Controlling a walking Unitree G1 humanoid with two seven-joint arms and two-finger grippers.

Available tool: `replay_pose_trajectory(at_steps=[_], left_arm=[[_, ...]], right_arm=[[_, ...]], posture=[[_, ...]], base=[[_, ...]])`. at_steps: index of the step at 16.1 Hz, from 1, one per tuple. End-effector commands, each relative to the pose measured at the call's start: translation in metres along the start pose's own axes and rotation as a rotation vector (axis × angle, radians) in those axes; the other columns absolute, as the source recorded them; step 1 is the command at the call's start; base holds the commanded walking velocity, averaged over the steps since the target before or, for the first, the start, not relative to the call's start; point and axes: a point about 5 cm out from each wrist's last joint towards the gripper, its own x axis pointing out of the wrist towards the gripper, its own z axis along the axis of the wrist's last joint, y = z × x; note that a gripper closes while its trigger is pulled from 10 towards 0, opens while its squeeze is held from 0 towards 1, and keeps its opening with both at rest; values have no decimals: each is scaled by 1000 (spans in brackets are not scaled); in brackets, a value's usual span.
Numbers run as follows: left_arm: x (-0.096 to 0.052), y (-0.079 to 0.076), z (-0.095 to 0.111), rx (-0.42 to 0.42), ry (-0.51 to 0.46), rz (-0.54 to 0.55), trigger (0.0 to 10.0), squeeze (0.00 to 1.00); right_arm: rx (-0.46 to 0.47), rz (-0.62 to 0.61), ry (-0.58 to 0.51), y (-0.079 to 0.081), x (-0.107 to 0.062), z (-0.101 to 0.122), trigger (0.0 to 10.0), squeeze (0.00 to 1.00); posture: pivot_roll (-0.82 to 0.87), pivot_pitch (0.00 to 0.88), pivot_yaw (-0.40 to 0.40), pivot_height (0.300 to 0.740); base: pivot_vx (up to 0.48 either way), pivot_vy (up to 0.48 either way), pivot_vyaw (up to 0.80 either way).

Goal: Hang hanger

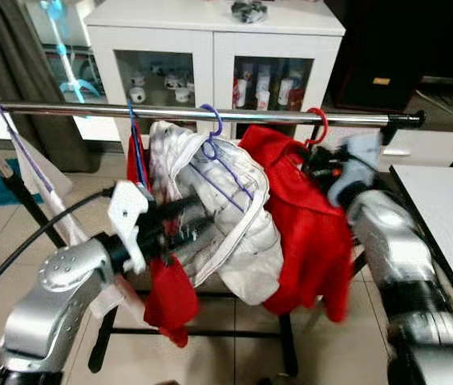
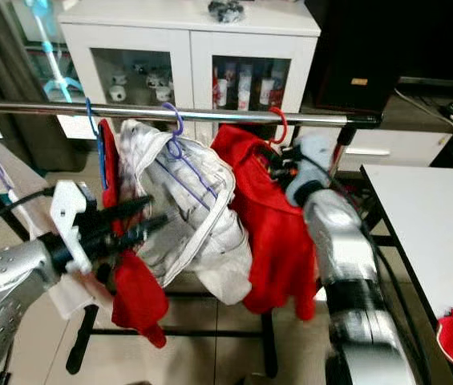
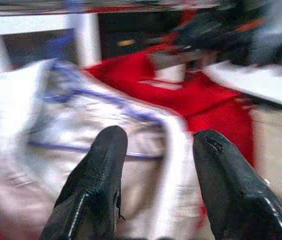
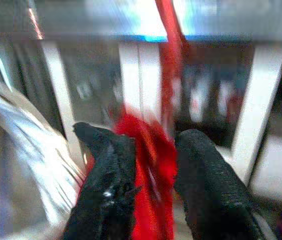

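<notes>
Red hanger (image 1: 319,122) hooked on rail (image 1: 90,111), between right claw (image 4: 153,170) fingers.

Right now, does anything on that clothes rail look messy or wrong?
Yes. The white garment is bunched and twisted on its purple hanger, sagging askew instead of hanging flat. The red garment beside it droops crumpled too.

This is a room in a home. A metal clothes rail (image 1: 210,113) on a black stand holds a white garment (image 1: 226,216) and a red garment (image 1: 306,233) on hangers. Behind it stands a white cabinet (image 1: 214,40) with glass doors, showing small figures and bottles inside. The floor (image 1: 234,353) is pale tile, a dark curtain (image 1: 18,72) hangs at the left, and a white table (image 1: 450,216) sits at the right.
</notes>
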Motion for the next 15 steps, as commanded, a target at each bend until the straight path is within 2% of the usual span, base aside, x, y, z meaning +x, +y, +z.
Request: replay_pose_trajectory(at_steps=[1,2,5,6,7,9,10,11,15], left_arm=[[-4,11,0,33,23,99,10000,0],[-5,15,-3,26,28,181,10000,0],[-6,12,-4,22,13,265,10000,0],[-9,14,-6,-23,-10,359,10000,0],[-12,15,-6,-33,-23,423,10000,0],[-17,11,-6,-70,-58,454,10000,0],[-18,9,-7,-83,-58,470,10000,0],[-18,7,-10,-58,-30,449,10000,0],[-18,2,-15,-53,6,432,10000,0]], right_arm=[[13,21,-73,3,-7,16,10000,1000],[23,55,-115,12,-22,22,10000,0],[85,42,-107,26,-43,15,10000,0],[95,23,-3,38,-61,-6,10000,0],[92,-18,65,43,-76,-21,10000,0],[110,-165,90,39,-94,-36,10000,0],[109,-187,85,39,-96,-35,10000,0],[130,-199,76,40,-95,-33,10000,0],[145,-185,102,46,-99,-33,10000,0]], posture=[[-28,0,2,740],[-31,0,3,740],[-32,0,-1,740],[-28,0,-12,740],[-21,0,-12,740],[-26,0,11,740],[-29,0,18,740],[-37,0,23,740],[-45,0,22,740]], base=[[0,0,0],[0,0,0],[0,0,0],[0,0,0],[0,0,0],[0,0,0],[0,0,0],[0,0,0],[-397,0,0]])
